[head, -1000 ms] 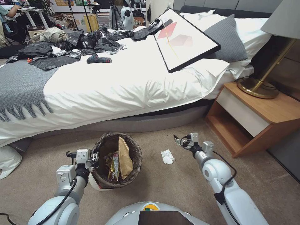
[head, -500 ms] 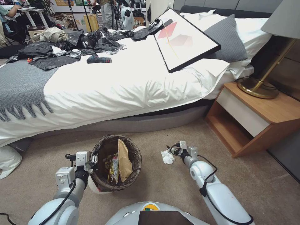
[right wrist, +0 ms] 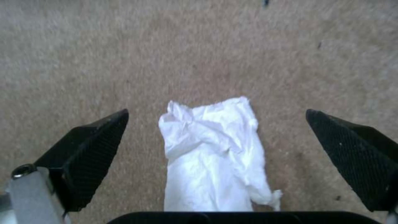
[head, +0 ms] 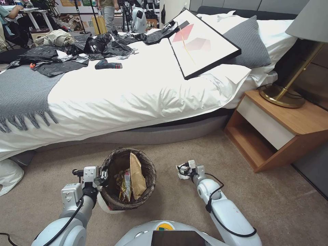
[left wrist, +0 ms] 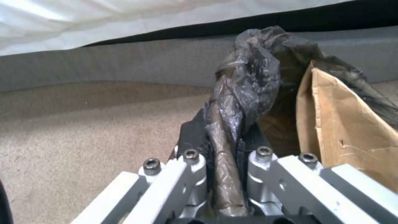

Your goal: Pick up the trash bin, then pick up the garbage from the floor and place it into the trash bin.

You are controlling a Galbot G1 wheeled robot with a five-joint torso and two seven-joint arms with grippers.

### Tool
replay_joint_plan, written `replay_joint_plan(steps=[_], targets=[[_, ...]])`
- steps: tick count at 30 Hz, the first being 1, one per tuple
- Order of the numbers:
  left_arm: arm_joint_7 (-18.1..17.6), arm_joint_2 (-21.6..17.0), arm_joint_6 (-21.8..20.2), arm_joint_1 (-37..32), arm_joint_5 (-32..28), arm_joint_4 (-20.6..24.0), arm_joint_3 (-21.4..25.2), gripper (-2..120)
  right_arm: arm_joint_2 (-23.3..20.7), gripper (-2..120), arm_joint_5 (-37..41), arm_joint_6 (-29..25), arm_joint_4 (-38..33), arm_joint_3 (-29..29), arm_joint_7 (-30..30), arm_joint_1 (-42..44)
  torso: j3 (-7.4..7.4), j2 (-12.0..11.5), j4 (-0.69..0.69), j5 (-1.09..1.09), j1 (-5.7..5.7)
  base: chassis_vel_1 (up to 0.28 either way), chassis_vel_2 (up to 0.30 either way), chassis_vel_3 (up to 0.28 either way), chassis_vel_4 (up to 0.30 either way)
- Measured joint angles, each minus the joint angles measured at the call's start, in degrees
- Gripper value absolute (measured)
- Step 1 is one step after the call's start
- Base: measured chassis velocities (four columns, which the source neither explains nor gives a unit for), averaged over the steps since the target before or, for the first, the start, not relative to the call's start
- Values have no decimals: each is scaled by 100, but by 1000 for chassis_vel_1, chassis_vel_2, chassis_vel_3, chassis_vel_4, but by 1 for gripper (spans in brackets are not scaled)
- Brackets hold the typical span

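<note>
over the last second the right gripper [head: 183,169] has dropped from the open carpet [head: 280,205] onto the tissue [right wrist: 213,149], so the grasp looks imminent. its jaws are wide, empty, straddling the tissue. left gripper [head: 102,177] is clamped on the bin [head: 128,177] rim, beside the bed [head: 136,92].

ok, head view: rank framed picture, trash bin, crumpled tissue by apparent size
1. framed picture, largest, though farther from the camera.
2. trash bin, held at its rim by the left gripper.
3. crumpled tissue, smallest, at the right gripper.
</note>
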State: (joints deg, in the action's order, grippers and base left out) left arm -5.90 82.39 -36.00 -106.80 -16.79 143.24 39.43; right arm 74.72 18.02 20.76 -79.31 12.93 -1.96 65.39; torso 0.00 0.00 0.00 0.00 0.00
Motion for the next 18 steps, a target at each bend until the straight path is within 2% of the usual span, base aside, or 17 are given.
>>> replay_joint_plan(steps=[18], targets=[[1,-6,-9,-29,-10,0,-16,7,201,100,-321,-101,731,-33,-6,-265,0,0,0,0,0,0,0,0,0]])
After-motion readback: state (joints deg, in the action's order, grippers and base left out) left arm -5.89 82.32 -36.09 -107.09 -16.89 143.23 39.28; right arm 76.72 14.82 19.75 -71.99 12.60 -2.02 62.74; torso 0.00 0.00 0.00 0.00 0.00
